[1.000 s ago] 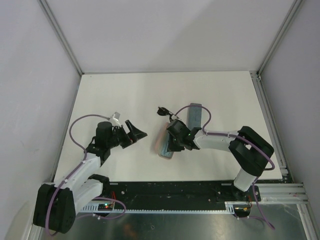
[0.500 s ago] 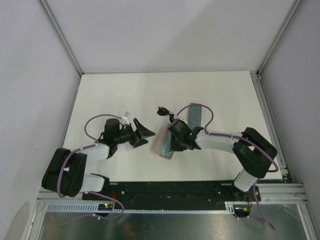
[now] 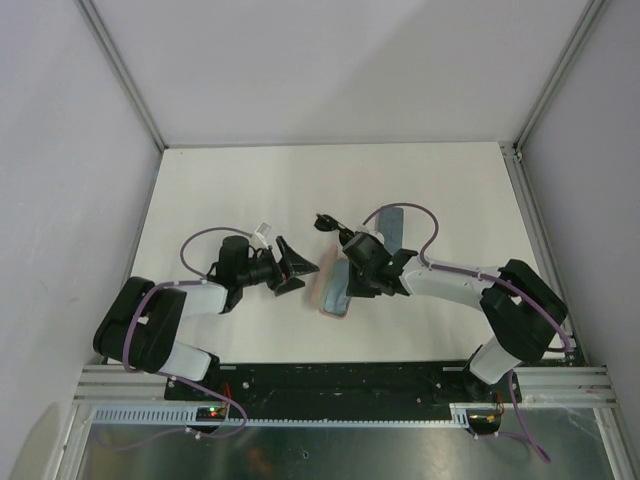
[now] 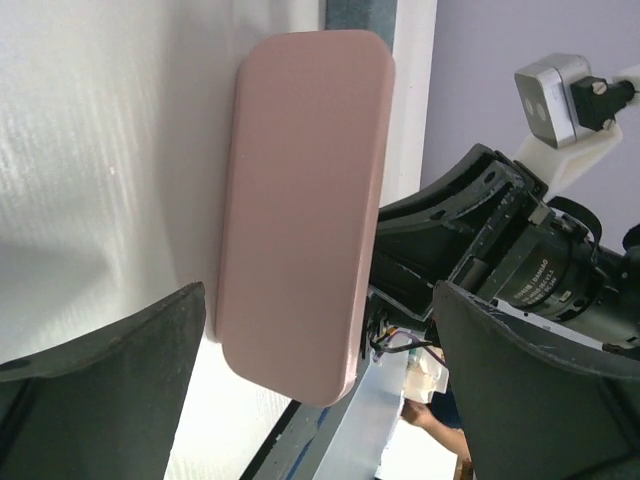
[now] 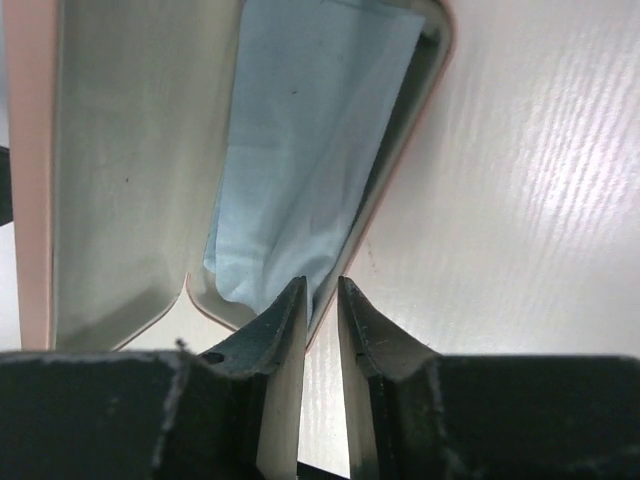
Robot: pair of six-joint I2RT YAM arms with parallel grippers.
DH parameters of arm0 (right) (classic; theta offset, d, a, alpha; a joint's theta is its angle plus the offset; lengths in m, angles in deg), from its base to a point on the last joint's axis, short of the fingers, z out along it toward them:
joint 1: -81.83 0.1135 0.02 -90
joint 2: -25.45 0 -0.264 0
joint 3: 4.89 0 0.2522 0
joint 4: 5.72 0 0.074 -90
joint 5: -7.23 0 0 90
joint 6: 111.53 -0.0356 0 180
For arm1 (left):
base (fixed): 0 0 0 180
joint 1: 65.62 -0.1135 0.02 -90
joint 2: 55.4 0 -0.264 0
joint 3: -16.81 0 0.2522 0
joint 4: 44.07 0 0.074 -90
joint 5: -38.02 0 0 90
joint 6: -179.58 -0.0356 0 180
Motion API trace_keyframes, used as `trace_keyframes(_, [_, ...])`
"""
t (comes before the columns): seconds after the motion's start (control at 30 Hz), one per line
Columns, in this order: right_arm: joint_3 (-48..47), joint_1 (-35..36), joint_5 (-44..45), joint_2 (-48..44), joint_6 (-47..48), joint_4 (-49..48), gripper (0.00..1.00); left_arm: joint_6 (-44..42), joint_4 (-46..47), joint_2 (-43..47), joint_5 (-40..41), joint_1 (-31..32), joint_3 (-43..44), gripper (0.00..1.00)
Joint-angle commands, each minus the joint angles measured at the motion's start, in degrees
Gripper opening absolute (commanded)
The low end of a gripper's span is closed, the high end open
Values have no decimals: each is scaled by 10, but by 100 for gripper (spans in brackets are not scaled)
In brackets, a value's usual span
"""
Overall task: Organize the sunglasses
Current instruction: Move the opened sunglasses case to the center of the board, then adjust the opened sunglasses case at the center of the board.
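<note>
Cases, two: one pink case (image 4: 300, 200), one blue-grey case (image 3: 390, 225). Cloths, one: a light-blue cloth (image 5: 310, 130). Sunglasses, one pair seen: the black sunglasses (image 3: 324, 221), partly hidden. Robot arms, two: left arm (image 3: 190, 300), right arm (image 3: 450, 285).

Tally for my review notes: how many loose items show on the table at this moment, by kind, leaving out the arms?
Cases, pink oblong case and blue-grey oblong case: 2
Sunglasses, thin black wire-framed sunglasses: 1
Cloths, light-blue cloth lying inside the open pink one: 1
Total: 4
</note>
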Motion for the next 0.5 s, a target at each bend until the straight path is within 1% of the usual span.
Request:
trace_keyframes(0.0, [3,-13,16,-21,7,13,25,7,34,-6,-2,10,21,100])
trace_keyframes(0.07, [3,-18,14,-19,9,10,27,8,37,-7,-1,12,20,100])
trace_keyframes(0.27, [3,-29,-5,8,15,-10,24,8,44,-7,-2,16,18,100])
trace_keyframes(0.47, [3,-32,-9,30,15,-20,24,5,47,-3,-4,16,12,99])
